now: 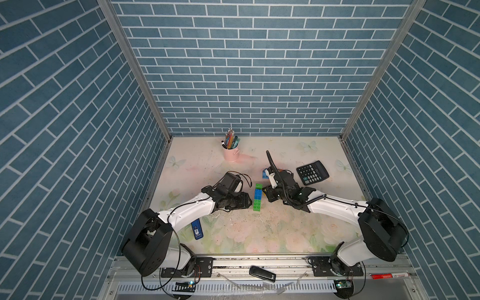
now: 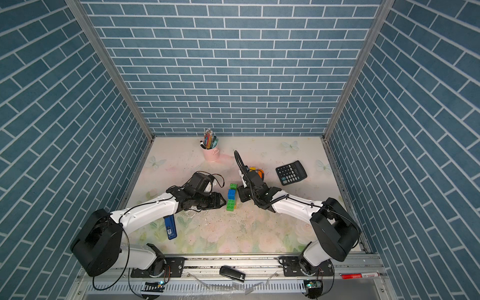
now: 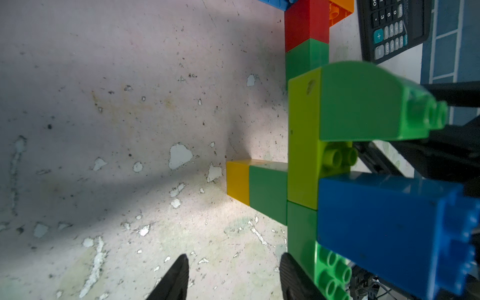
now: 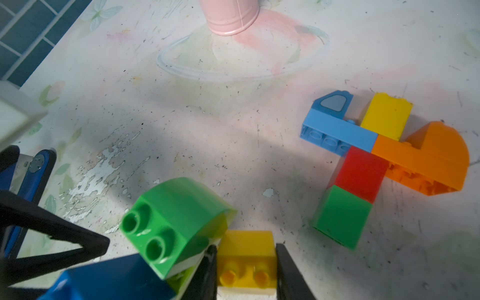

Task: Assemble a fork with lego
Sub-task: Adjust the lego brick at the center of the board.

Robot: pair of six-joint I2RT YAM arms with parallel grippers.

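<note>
Lego build (image 1: 258, 198) is held above the table (image 1: 259, 233), well nearer the arm bases than the pink cup (image 1: 231, 153). It is glossy hard plastic with round studs: a curved-top green brick (image 4: 181, 205), an oblong blue brick (image 3: 389, 228), a lime bar (image 3: 302, 145) and a square yellow brick (image 4: 246, 246) at its stem end. The right claw (image 4: 245, 271) is clenched on that yellow brick. The left claw (image 3: 235, 275) is released, its ribbed black fingers (image 3: 179, 275) apart over bare table, one just beside the build's edge. A second cluster (image 4: 376, 153) of light blue, yellow, orange, red and green lies flat, closer to the cup. The table's floral print is scuffed and flaked. Bare room spreads between cup and build, and from the build to the front rail (image 1: 259, 261).
</note>
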